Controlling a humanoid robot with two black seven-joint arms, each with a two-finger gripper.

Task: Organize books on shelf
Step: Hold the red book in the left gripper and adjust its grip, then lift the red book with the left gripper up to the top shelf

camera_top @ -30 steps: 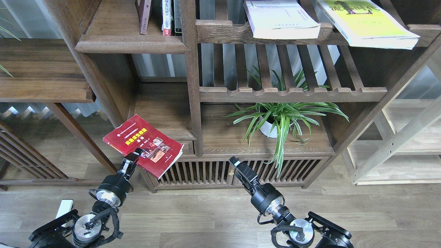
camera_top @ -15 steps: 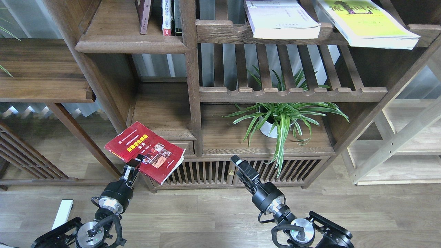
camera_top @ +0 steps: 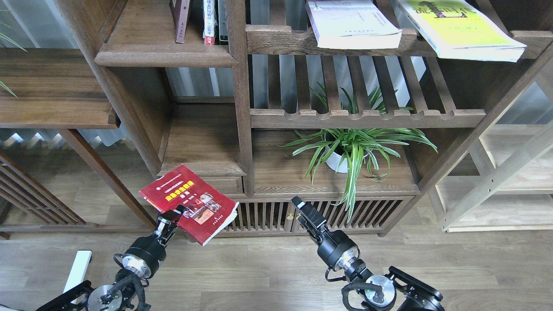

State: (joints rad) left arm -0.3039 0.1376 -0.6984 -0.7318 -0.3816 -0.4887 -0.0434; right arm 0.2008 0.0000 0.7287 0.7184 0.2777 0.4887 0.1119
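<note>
My left gripper (camera_top: 172, 217) is shut on the middle of the lower-left long edge of the red book (camera_top: 190, 201) with a yellow title and holds it tilted in the air, in front of and below the low solid board (camera_top: 203, 147). The pale lavender-white book (camera_top: 354, 26) and the yellow-green and white book (camera_top: 462, 32) lie flat on the upper slatted shelf at the right. The solid dark-brown shelf (camera_top: 164, 55) with a rounded front edge is at the upper left. My right gripper (camera_top: 302, 207) is empty, in front of the cabinet base; its fingers look dark and together.
Slim brown, white-red and dark volumes (camera_top: 203, 21) stand on the solid shelf. A potted spider plant (camera_top: 350, 149) stands under the lower slatted shelf (camera_top: 367, 117). A pale wood rack (camera_top: 510, 181) is at the right, a dark side table (camera_top: 52, 86) at the left.
My left gripper has drawn the red book down and toward me, off the front edge of the low board. The right arm has barely moved.
</note>
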